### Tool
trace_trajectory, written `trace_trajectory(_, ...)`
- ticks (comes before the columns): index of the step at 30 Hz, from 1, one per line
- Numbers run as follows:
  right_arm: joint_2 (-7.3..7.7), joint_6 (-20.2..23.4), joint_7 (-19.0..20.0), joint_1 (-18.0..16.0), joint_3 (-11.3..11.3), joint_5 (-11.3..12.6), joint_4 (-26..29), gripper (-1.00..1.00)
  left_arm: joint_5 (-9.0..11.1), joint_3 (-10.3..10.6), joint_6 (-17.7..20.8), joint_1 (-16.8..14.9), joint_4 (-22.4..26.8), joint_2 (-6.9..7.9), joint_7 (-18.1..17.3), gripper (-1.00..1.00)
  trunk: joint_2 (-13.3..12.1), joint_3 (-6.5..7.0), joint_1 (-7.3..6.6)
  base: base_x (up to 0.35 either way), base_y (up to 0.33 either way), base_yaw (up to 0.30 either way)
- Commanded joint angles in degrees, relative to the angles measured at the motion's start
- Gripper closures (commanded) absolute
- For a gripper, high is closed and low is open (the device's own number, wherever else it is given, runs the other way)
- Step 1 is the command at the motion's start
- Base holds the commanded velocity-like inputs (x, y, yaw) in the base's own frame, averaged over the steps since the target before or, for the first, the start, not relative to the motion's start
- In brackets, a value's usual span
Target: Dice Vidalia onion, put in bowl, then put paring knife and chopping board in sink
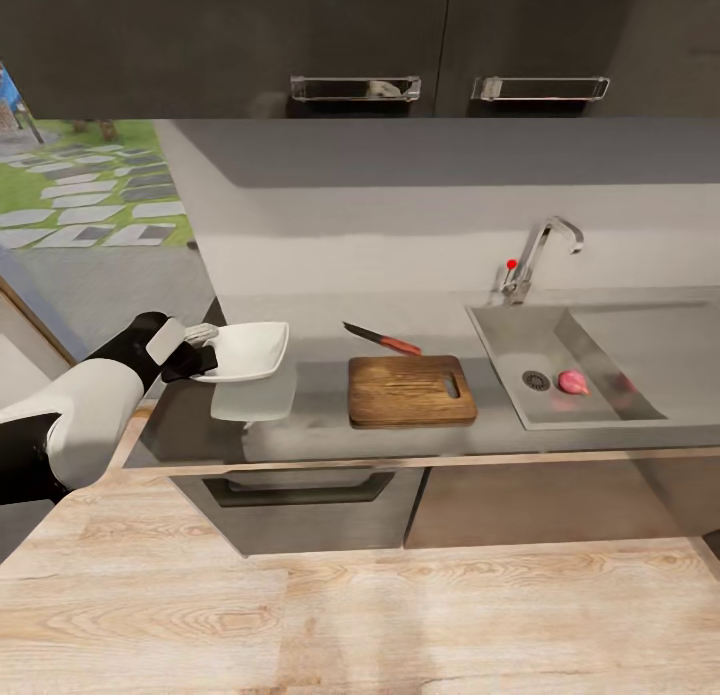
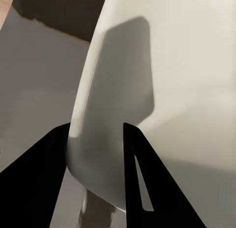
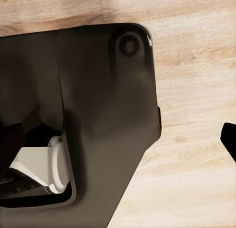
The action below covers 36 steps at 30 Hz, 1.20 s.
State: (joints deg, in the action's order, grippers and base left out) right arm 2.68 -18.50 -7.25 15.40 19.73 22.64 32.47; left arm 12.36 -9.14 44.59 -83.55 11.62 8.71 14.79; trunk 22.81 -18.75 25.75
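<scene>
The bowl (image 1: 248, 351) was held by its near rim in the left gripper (image 1: 200, 350), one finger (image 2: 147, 183) inside the wall and the other outside it, and was carried just above the countertop (image 1: 300, 415), its reflection lying below it; the step in hand was judged to be the placing of the bowl, and it would be done well if the dish were kept level, lowered flat beside the board (image 1: 411, 390) without touching it, and let go only once it was seated, since a thin rim pinch on a smooth glazed wall could slip or tilt. The right gripper's state could not be told from the pictures; in its wrist view dark robot body (image 3: 98, 114) and pale wood floor (image 3: 196, 65) were seen. The onion (image 1: 573, 382), a small pinkish lump, lay in the steel sink (image 1: 500, 345) beside the round drain (image 1: 537, 380); the knife (image 1: 382, 339), red-handled and dark-bladed, lay just behind the grained, round-cornered board; the tap (image 1: 540, 255) was chrome and the worktop grey and glossy.
</scene>
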Motion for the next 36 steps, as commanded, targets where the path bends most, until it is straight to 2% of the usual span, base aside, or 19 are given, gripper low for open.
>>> trace_trajectory(1, 0.04, -0.14, -0.48, 0.01, 0.48, 0.45, 0.11, -1.00, 0.65, -0.26, 0.15, -0.03, 0.07, -0.01, 0.50, 1.00, 0.11, -0.09, 0.03, 0.000, 0.000, 0.000)
trace_trajectory(19, -0.04, -0.14, -0.48, 0.02, 0.48, 0.48, 0.05, -1.00, 0.65, -0.26, 0.15, -0.05, 0.15, -0.01, 0.50, 1.00, 0.11, -0.84, 0.03, 0.000, 0.000, 0.000)
trace_trajectory(20, -0.04, -0.14, -0.48, 0.00, 0.48, 0.48, 0.05, -1.00, 0.65, -0.26, 0.15, -0.04, 0.15, -0.01, 0.50, -1.00, 0.11, -0.85, 0.03, 0.000, 0.000, 0.000)
trace_trajectory(36, -0.04, -0.14, -0.40, 0.00, 0.48, 0.48, 0.05, -1.00, 0.57, -0.47, 0.20, -0.03, 0.45, -0.01, 0.50, -1.00, 0.11, -0.86, 0.03, 0.000, 0.000, 0.000)
